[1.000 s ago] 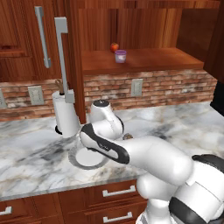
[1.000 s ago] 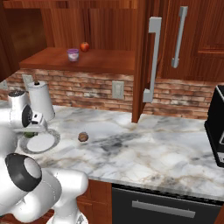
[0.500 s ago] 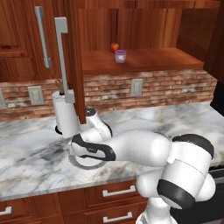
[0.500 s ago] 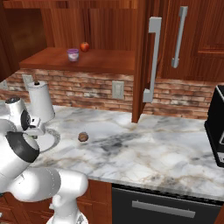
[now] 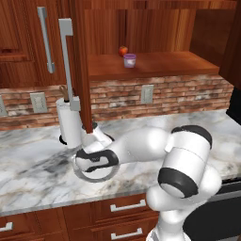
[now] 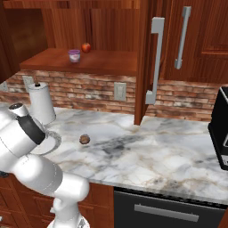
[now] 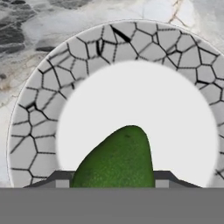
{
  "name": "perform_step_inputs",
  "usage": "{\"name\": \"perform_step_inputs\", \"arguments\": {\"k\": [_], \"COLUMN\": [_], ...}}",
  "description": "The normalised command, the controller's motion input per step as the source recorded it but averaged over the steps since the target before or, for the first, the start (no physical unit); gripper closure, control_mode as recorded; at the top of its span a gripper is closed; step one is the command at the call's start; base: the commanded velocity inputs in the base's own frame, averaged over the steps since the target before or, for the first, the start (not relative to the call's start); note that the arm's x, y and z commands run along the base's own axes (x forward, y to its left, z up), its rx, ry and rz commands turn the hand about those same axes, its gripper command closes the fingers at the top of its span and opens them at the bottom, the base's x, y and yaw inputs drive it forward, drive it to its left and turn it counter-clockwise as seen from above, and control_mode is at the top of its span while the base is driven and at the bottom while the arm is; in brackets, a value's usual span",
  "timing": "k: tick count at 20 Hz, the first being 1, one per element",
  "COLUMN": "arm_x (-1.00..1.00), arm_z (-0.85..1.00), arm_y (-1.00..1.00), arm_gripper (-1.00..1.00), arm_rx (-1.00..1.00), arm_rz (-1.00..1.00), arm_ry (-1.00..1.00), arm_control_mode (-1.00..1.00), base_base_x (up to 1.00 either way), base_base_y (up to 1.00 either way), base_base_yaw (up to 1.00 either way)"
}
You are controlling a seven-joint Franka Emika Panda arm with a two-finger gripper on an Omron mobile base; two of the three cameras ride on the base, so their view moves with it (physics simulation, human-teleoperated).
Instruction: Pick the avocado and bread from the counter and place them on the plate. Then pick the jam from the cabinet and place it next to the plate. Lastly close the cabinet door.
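The dark-green avocado [image 7: 116, 159] sits between the fingertips of my gripper [image 7: 113, 181], which is shut on it just above the white centre of the plate [image 7: 39, 131]. In the left base view the gripper [image 5: 92, 165] points down over the plate [image 5: 94, 179] on the marble counter [image 5: 33, 174]. The brown bread [image 6: 84, 140] lies on the counter [image 6: 156, 156] to the right of the plate [image 6: 52, 143]. The lilac jam [image 5: 130, 60] [image 6: 74, 55] stands on the cabinet shelf [image 6: 89, 64]. The cabinet door [image 5: 80, 70] [image 6: 149, 62] stands open.
A red-orange fruit [image 6: 86, 47] sits beside the jam. A paper towel roll [image 5: 70, 124] [image 6: 42, 103] stands just behind the plate. A black appliance [image 6: 220, 129] is at the counter's right end. The open door's edge hangs over the counter near the plate.
My arm has swung down and to the left, bringing the gripper with the avocado low over the plate. The bread, jam and door have not moved.
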Motion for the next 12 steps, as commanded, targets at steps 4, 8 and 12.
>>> {"name": "perform_step_inputs", "arguments": {"k": [4,8,12], "arm_x": [0.01,0.00,0.00], "arm_z": [-0.26,-0.22,-0.17], "arm_y": [0.00,0.00,0.00], "arm_gripper": [1.00,1.00,1.00], "arm_rx": [0.00,0.00,0.00], "arm_rz": [0.00,0.00,0.00], "arm_ry": [0.00,0.00,0.00], "arm_control_mode": [-1.00,-1.00,-1.00], "base_base_x": [0.00,0.00,0.00], "base_base_y": [0.00,0.00,0.00], "base_base_yaw": [0.00,0.00,0.00]}}
